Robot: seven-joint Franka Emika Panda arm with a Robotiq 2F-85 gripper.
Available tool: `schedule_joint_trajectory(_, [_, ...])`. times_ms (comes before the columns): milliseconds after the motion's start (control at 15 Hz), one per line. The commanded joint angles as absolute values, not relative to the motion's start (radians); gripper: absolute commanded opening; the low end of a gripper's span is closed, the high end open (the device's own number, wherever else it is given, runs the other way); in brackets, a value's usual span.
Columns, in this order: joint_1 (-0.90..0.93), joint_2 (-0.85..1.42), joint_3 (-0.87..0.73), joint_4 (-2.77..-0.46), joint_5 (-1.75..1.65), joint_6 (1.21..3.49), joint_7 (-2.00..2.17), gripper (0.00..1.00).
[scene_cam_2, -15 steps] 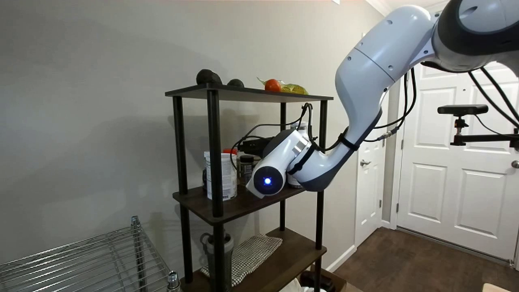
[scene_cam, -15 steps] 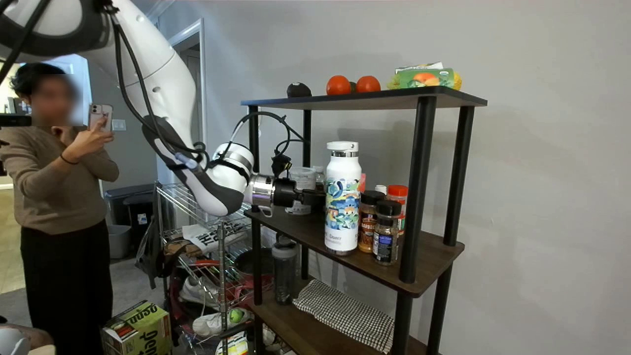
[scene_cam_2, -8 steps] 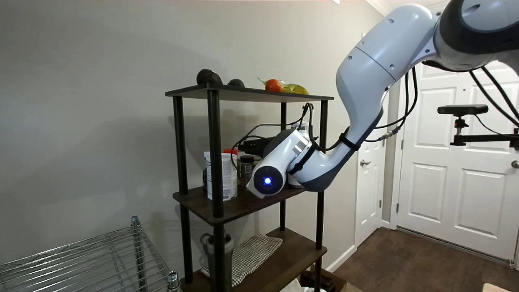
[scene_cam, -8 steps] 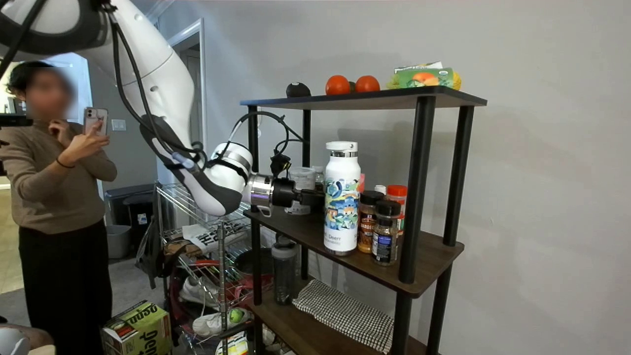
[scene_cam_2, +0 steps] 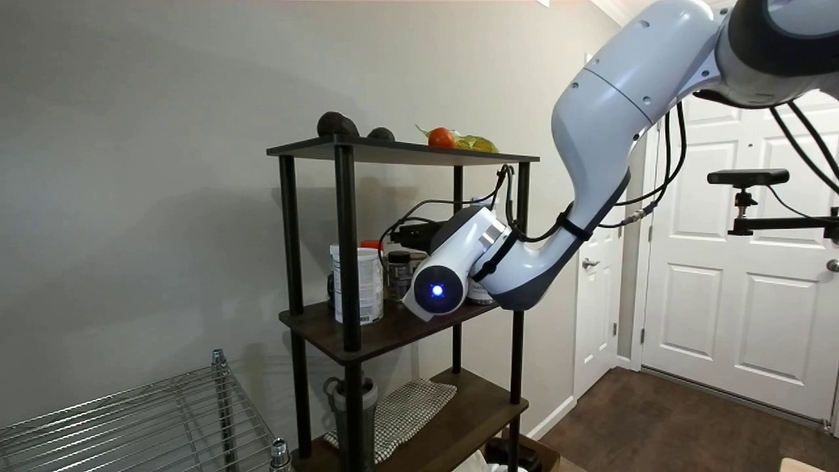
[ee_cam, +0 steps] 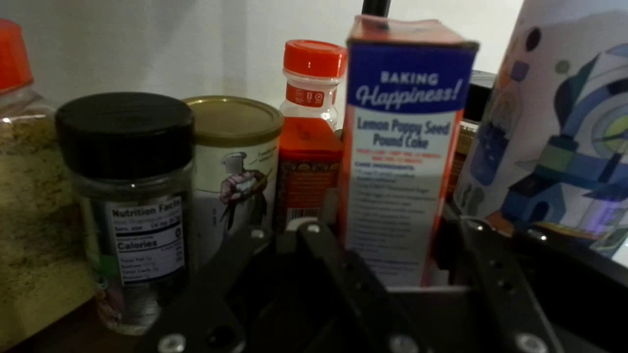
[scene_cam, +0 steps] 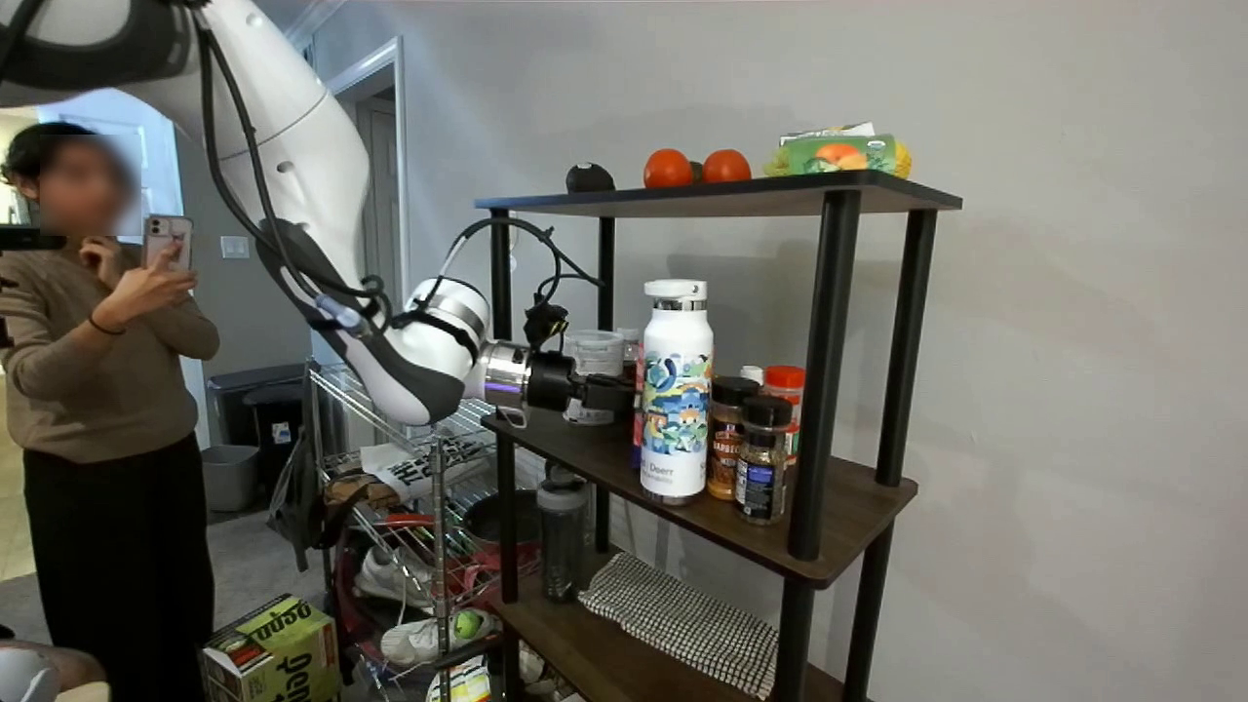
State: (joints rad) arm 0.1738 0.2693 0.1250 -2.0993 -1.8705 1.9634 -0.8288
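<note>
From left to right in the wrist view: a black-capped jar (ee_cam: 130, 211), a gold-lidded tin (ee_cam: 235, 162), a red container (ee_cam: 309, 181), then an upright sugar box (ee_cam: 405, 152) over the middle shelf (scene_cam: 585, 450), pinched in the hand (ee_cam: 385, 240); rightmost, a white patterned bottle (ee_cam: 554, 127) just beside.

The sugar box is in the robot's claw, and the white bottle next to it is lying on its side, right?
The white bottle stands upright, not on its side, as an exterior view shows. The sugar box is indeed in the robot's claw.
</note>
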Motion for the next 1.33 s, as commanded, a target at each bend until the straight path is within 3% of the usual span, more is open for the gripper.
schedule_joint_trajectory(0, [0.176,0.217,0.143,-2.175,-1.847,1.956,-0.788,0.18])
schedule_joint_trajectory(1267, [0.226,0.12,0.213,-2.294,-1.868,1.952,-0.773,0.18])
